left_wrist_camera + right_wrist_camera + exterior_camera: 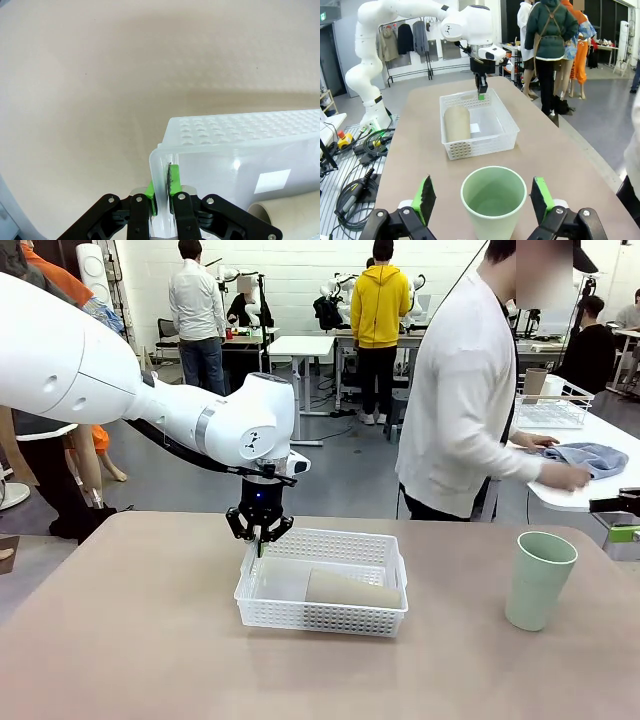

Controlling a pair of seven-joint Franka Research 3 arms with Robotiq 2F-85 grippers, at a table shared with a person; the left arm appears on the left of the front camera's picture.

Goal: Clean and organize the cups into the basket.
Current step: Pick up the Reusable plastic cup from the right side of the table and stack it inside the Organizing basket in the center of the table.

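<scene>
On the left, the left gripper [260, 530] is closed tight on the thin rim of the basket [322, 618], at its short left end. In the left wrist view one green pad is inside the wall and the other outside, with the plastic pinched between them. The basket stands about in the middle of the table [120, 640]. One tan cup [351, 590] lies on its side in it along the front wall, and there is free floor toward the far wall. I judge that this arm is there to steady the basket, so it should hold the rim level and not pull upward, because such a thin wall can bend or slip out of the pads. To the right, well apart from the basket, the mint-green cup [539, 580] stands upright on the table, mouth up. In the right wrist view the right gripper [482, 197] is wide open and holds nothing; its two pads flank this cup with a gap on each side. The step in hand seems to be the grasp of this cup. To do it well, the pads should be centred on the body and close gently, since the tapered wall may slide. Then the cup must be turned on its side to lie beside the tan one.
</scene>
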